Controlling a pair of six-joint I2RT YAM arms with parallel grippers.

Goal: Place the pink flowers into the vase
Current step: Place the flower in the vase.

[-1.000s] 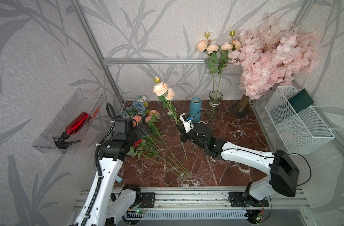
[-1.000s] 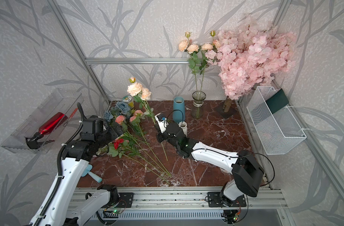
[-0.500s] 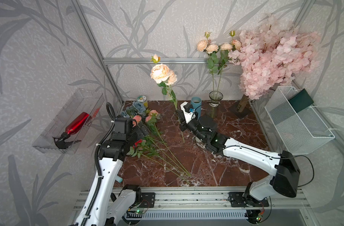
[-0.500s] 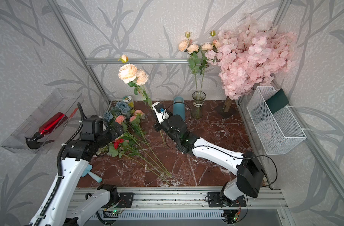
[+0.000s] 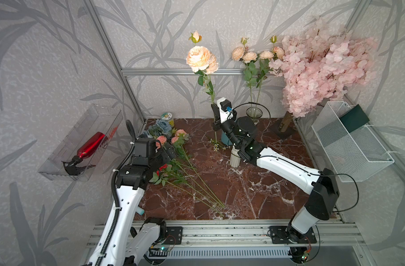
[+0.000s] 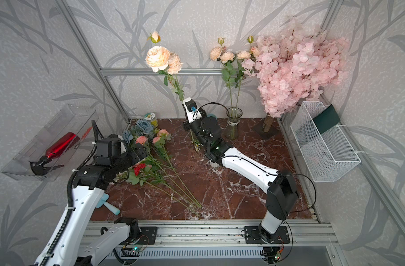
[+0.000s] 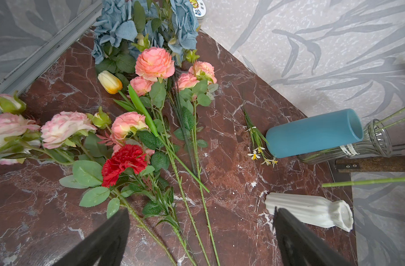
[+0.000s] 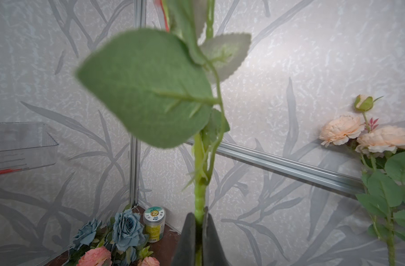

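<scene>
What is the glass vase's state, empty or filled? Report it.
Filled: two stems of peach-pink flowers rise from the glass vase. Water inside: cannot tell.

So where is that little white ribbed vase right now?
In a top view, the small white ribbed vase stands mid-table, partly under the right arm, just in front of the blue cylinder vase.

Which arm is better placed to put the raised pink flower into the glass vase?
Right. The right gripper is shut on the pink flower, upright near the glass vase. The left gripper is open above the lying pink flowers.
</scene>
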